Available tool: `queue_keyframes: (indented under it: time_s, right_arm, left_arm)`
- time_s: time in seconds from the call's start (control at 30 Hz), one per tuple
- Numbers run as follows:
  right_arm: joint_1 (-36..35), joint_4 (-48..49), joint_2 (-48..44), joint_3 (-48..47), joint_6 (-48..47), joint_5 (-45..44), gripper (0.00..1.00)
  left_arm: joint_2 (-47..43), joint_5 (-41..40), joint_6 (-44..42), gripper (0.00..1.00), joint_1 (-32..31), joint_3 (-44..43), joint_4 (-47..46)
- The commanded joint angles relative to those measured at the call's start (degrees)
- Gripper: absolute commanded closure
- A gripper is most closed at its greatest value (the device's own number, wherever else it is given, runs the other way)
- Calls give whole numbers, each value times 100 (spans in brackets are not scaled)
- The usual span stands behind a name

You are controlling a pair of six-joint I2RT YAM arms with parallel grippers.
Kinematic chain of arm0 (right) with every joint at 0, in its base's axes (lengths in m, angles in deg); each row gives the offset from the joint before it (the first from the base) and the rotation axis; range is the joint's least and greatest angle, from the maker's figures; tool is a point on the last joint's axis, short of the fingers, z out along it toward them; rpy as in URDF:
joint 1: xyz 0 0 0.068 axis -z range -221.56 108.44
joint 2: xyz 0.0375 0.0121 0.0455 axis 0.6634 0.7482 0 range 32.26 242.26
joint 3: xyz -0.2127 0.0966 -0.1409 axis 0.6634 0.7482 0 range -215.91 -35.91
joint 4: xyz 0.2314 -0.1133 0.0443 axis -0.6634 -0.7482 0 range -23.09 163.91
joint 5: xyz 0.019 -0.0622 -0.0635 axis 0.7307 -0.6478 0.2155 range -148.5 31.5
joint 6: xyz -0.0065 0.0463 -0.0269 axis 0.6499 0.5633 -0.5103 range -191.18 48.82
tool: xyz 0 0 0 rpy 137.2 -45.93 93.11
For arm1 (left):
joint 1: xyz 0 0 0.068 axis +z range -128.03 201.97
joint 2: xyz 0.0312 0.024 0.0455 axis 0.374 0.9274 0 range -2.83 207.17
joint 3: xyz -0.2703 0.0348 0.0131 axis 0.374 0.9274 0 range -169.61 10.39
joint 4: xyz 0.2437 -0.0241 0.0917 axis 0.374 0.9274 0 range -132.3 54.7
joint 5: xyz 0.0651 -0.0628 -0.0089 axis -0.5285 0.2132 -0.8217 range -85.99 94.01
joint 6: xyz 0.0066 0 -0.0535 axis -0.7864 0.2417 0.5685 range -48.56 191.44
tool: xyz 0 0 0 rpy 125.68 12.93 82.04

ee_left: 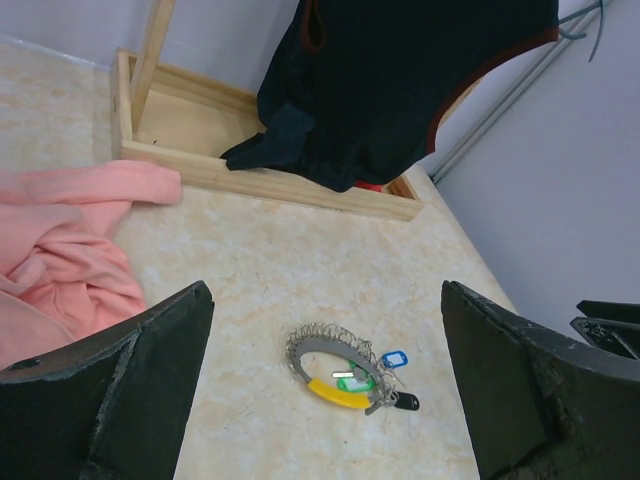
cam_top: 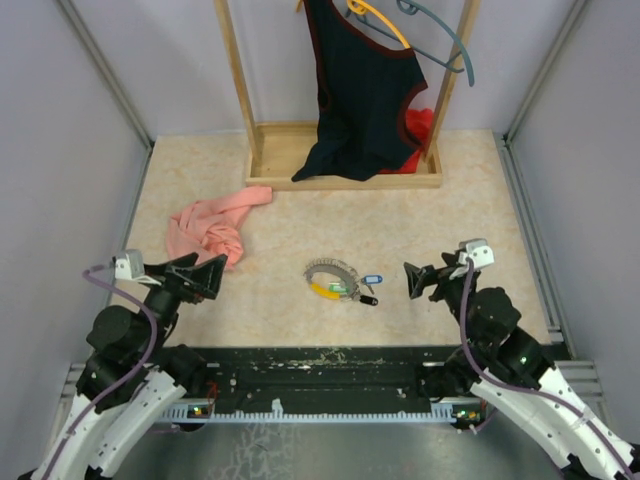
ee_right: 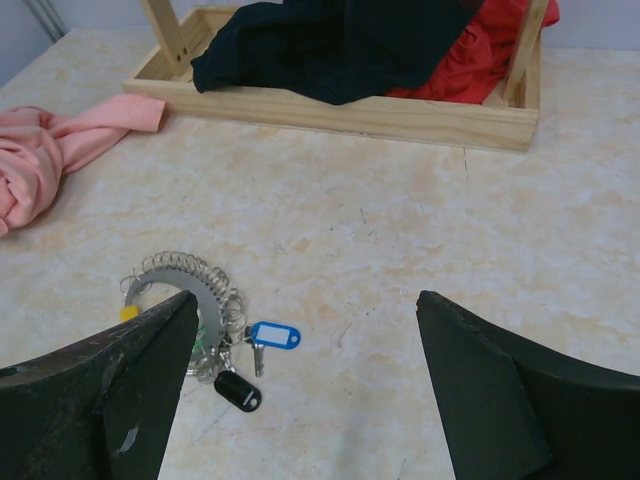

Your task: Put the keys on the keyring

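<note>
The left pincer point(cam_top: 212, 277) and right pincer point(cam_top: 412, 281) gape wide, empty; mid-frame between them the keyring point(cam_top: 328, 276) lies on the desk point(cam_top: 280, 215); the keys point(cam_top: 372, 279) cluster at its right end, seemingly threaded; little looks left.

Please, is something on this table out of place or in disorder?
Yes. A pink cloth lies crumpled on the table left of the keyring, off the wooden rack. The black top hangs askew, its hem slumped into the rack's base beside a red cloth.
</note>
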Motion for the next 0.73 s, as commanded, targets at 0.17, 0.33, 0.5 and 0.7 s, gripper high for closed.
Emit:
queue_keyframes:
  time_s: [0.17, 0.33, 0.5, 0.7]
  right_arm:
    - [38, -197, -421, -19, 290, -16, 10]
    - [36, -210, -424, -21, 300, 18, 10]
    - [38, -210, -454, -7, 313, 46, 10]
    - [43, -222, -461, 6, 319, 59, 9]
  left_arm:
    - [-402, -176, 205, 1, 19, 128, 834]
    - [-407, -65, 176, 1, 19, 258, 721]
    - [-436, -19, 41, 0, 19, 223, 763]
    - [-469, 22, 12, 1, 19, 280, 733]
